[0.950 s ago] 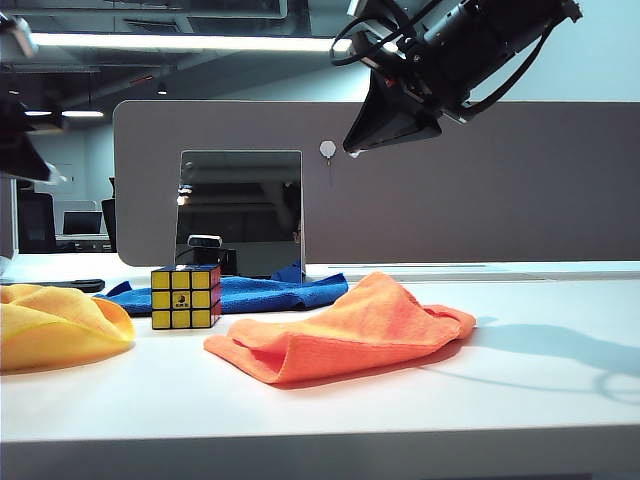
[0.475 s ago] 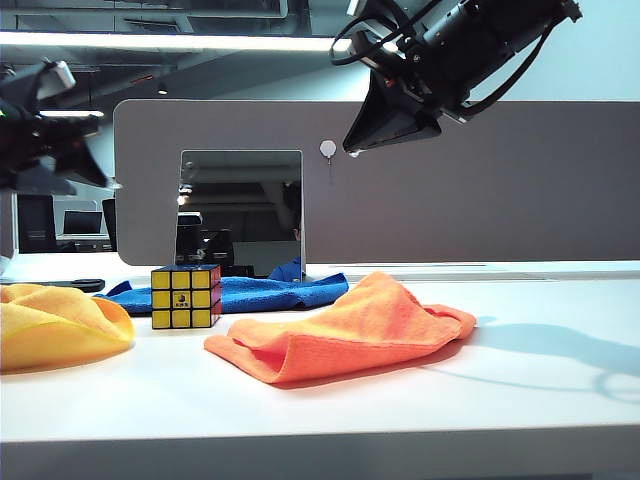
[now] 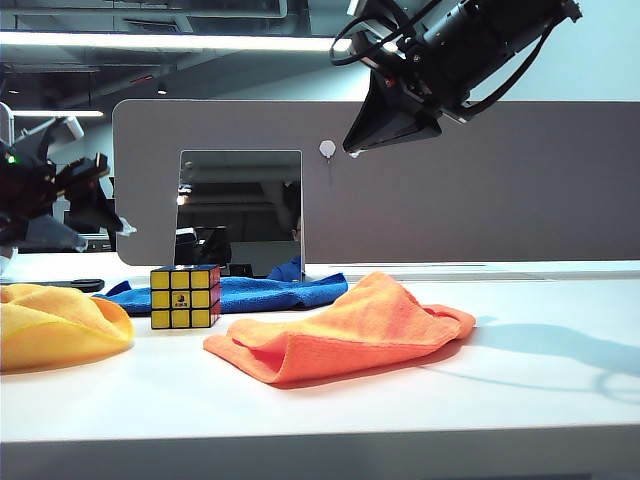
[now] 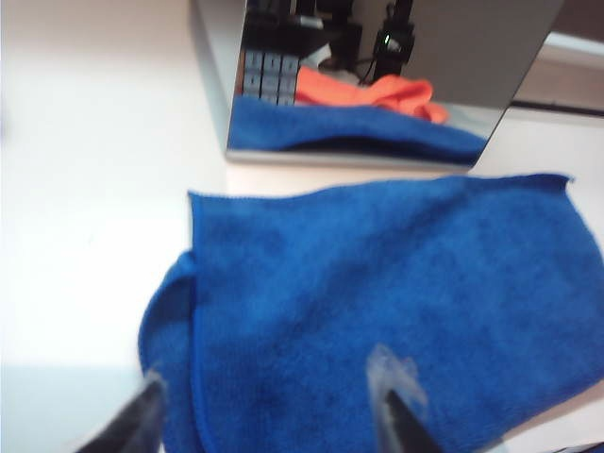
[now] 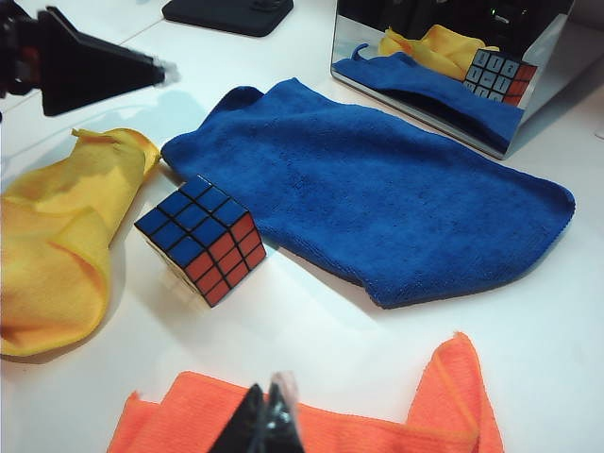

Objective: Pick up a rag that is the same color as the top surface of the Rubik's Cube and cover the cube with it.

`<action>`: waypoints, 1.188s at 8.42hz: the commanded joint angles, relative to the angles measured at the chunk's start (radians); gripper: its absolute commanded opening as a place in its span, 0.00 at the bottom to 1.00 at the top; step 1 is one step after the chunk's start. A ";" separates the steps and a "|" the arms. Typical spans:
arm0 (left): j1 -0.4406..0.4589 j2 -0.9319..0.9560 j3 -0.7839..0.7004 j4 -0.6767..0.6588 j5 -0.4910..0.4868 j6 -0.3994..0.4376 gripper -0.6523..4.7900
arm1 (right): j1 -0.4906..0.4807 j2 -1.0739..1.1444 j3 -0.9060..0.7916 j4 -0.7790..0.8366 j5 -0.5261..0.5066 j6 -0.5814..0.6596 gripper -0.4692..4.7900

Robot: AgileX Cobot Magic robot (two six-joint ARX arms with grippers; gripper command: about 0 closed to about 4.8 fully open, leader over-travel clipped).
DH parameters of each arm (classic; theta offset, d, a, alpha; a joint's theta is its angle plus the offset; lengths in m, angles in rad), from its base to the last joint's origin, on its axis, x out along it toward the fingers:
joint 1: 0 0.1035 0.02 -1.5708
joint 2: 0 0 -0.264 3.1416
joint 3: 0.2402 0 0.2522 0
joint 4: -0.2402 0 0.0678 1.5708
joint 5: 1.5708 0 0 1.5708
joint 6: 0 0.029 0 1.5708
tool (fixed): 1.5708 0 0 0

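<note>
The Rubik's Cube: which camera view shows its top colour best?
The right wrist view: it looks down on the Rubik's Cube and shows its blue top. The exterior view sees mostly its yellow front. The left wrist view shows only a dim mirror reflection.

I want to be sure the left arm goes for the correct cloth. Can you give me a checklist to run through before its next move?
1. Cube top colour read: Rubik's Cube shows blue on top. Ok.
2. Matching cloth found: blue rag lies flat behind the cube, apart from the orange cloth and yellow cloth. Ok.
3. Left gripper ready: fingers spread, empty, above the rag. Ok.
4. Rag gripped: not yet. Not ok.
5. Right gripper out of the way: raised over the orange cloth, tips together. Ok.
6. Mirror clearance behind the rag: a small gap.
</note>
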 commanded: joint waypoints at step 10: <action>-0.009 0.237 0.141 0.062 -0.019 -0.003 0.64 | 0.001 -0.006 0.005 0.011 -0.002 0.000 0.08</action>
